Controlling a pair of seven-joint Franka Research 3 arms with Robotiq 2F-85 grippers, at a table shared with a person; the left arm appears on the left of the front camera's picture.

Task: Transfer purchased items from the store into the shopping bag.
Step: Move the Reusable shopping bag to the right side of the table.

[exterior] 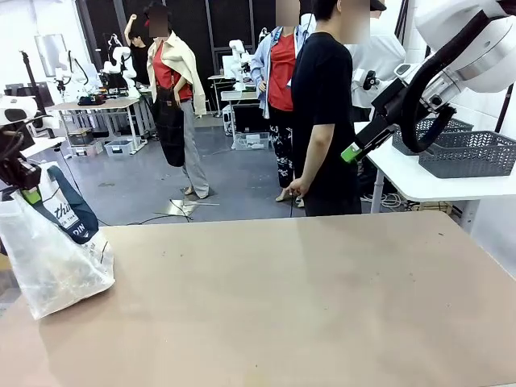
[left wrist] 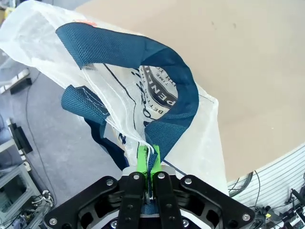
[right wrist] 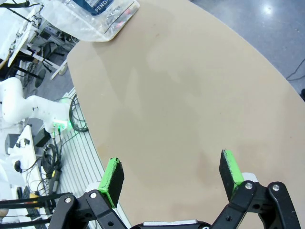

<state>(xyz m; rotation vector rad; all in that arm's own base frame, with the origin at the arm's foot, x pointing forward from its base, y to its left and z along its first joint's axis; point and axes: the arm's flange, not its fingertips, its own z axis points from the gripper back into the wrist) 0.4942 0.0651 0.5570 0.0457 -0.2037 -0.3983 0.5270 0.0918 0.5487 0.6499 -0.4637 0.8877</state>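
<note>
Here, bare tan table (exterior: 282,298), grey lab floor (exterior: 129,189); left hand (left wrist: 147,157) pinching shopping bag (left wrist: 47,38), right hand (right wrist: 171,174) released.

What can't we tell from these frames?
- Shopping bag contents: front view, crinkly translucent plastic blurs what is inside.
- Bag print: left wrist view, folds and the strap hide most letters.
- Left gripper: front view, cut off by the picture's left edge.
- Right gripper: open above the bare table.

Robotics lab: large open hall, grey polished floor (exterior: 137,189), beige bench (exterior: 282,298) in front, more work tables (exterior: 97,105) with white robot arms behind, cables (right wrist: 62,119) on floor, people (exterior: 322,113) standing about, dark windows at back.
</note>
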